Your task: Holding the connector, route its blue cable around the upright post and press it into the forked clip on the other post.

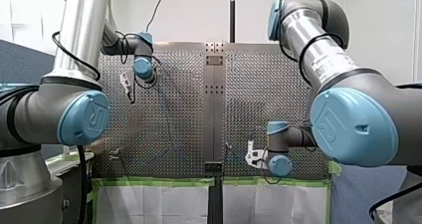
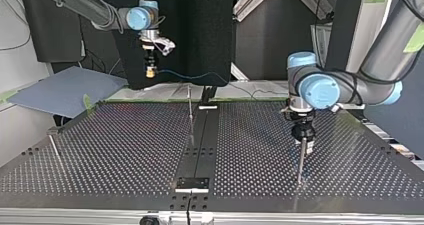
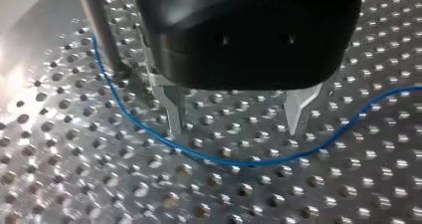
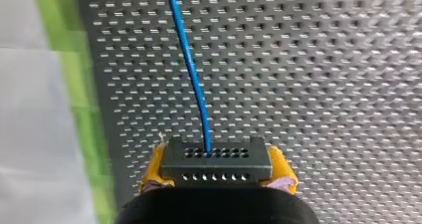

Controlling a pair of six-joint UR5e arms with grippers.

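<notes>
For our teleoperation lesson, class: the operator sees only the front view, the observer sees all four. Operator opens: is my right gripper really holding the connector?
Observer: Yes. In the right wrist view the right gripper clamps the black connector between its yellow pads, and the blue cable runs out of the connector's face.
Operator: And my left gripper?
Observer: The left wrist view shows the left gripper open, with nothing between its metal fingers.
Operator: Where is the cable there?
Observer: It lies on the table below those fingertips and curves past the foot of a post beside that gripper.
</notes>
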